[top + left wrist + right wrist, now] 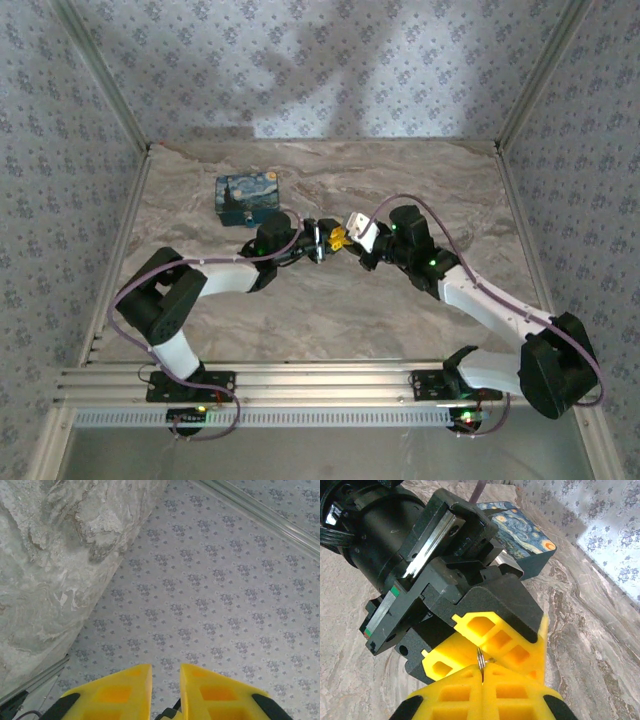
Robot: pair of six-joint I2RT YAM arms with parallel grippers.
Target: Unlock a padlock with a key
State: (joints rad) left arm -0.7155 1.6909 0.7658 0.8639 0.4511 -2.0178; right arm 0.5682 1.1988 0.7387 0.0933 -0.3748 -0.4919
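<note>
My two grippers meet tip to tip above the middle of the table (330, 320). My right gripper (482, 674) is shut on the key (480, 660), a thin silvery edge sticking up between its yellow fingertips. The key presses into the cleft between the left gripper's yellow fingers (495, 637). In the left wrist view my left gripper (165, 672) keeps a narrow gap, with a small dark piece (170, 713) wedged low between the fingers, which seems to be the padlock; its body is otherwise hidden. From above, the left gripper (318, 241) and right gripper (339, 238) touch.
A blue rectangular tin with a starry-night picture (248, 198) lies just behind the left arm, also near in the right wrist view as the tin (522, 527). Patterned walls close in the table at the back and both sides.
</note>
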